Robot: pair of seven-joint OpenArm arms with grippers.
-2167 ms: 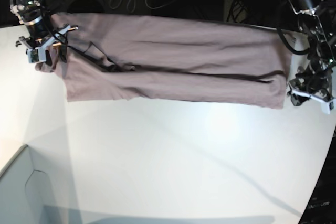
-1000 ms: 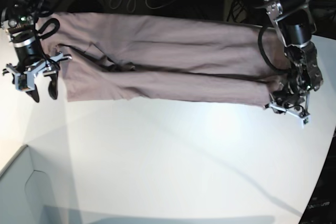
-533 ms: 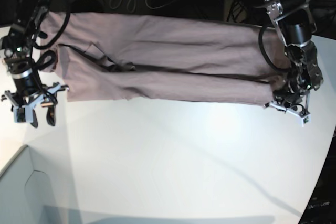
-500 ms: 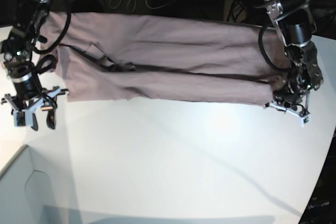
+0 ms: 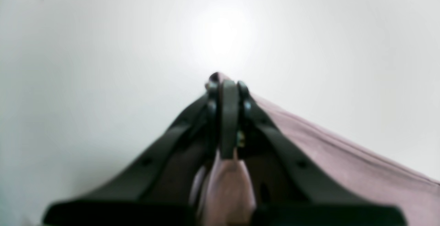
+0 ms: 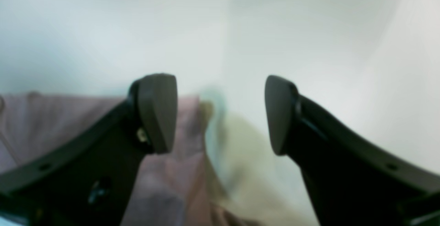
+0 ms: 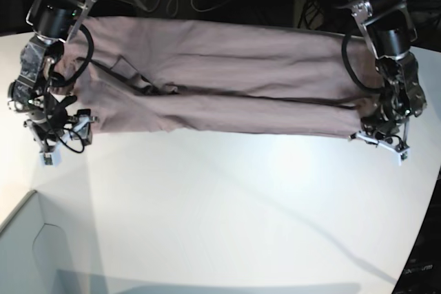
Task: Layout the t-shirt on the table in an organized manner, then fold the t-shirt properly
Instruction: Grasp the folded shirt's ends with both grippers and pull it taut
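Shirt look: your t-shirt [image 7: 220,80] is a dusty mauve-pink, stretched into a long band with one lengthwise fold already in it, so a dark crease line runs along the middle. There's a small rumpled patch toward the base view's left.
Shirt spot: it lies flat along the far side of the white bench [image 7: 227,211], with lots of bare surface in front of it.
Left tool: your left tool [image 7: 379,137] sits at the near corner of the shirt on the base view's right. In the wrist view the fingers [image 5: 229,116] are pressed together with mauve cloth pinched between them, so it's clamped on the shirt's corner.
Right tool: your right tool [image 7: 58,139] hangs just off the shirt's opposite end, right beside the near corner. Its fingers [image 6: 156,111] stand wide apart with nothing between them; the cloth edge shows under and behind one finger.
Other stuff: a pale grey box corner [image 7: 34,253] pokes in at the base view's bottom left, well apart from the shirt.
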